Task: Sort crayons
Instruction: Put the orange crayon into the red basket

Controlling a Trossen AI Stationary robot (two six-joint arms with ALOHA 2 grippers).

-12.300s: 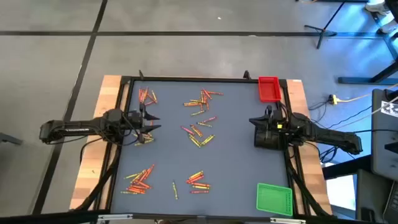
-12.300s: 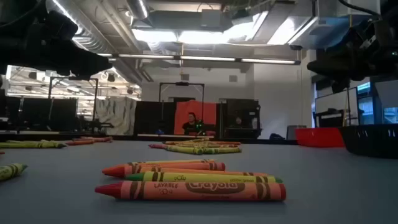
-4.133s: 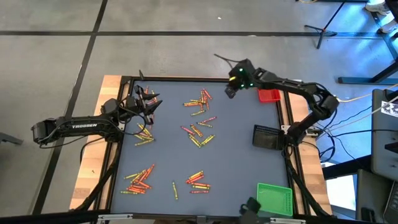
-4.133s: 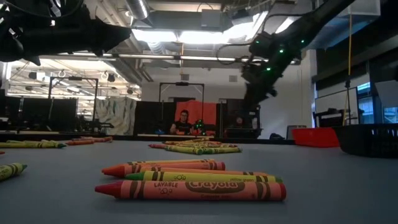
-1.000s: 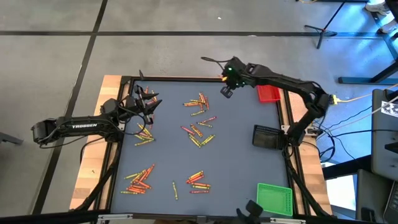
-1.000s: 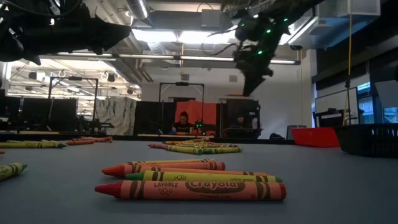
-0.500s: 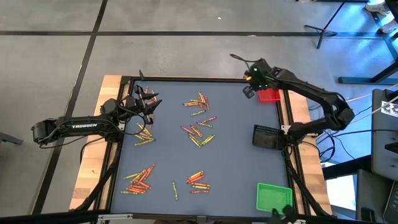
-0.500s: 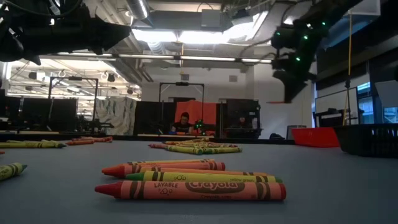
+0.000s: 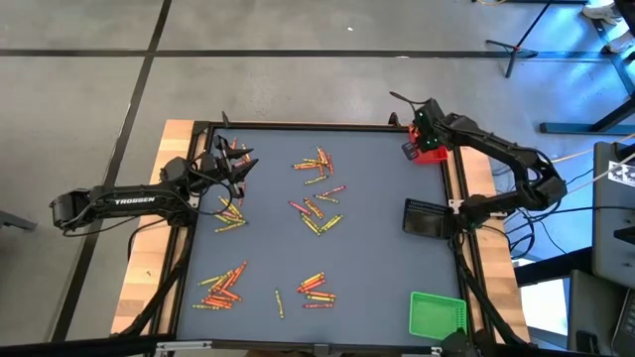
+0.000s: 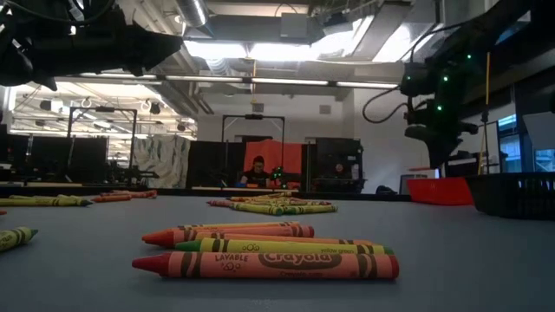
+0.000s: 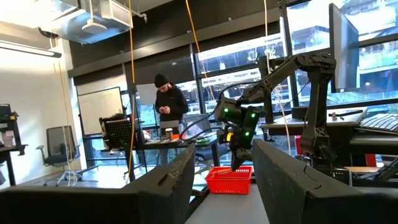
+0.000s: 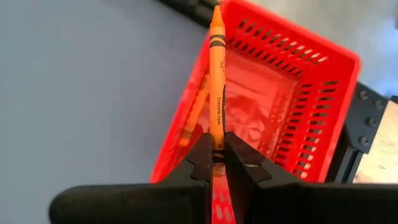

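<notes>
Red, orange and yellow crayons lie in several loose heaps on the grey table, such as the far-middle heap, the centre heap and the near-left heap. My right gripper hovers over the left rim of the red tray at the far right. It is shut on an orange crayon. Another orange crayon lies inside the tray. My left gripper is open and empty above the far-left crayons. My right gripper pinches the orange crayon near its back end between its two fingertips. The crayon runs on in line with the fingers and sticks out beyond them, its pointed tip ahead. The fingers come from above. The crayon is clear of the tray, over its inside.
A black tray stands at the table's right edge and a green tray at the near right corner. More crayons lie close in the low view. People show in the room beyond the table.
My right gripper has carried the orange crayon from above the far middle of the table toward the right edge and down, to over the red tray. It first closed on the crayon. My left arm has risen.
</notes>
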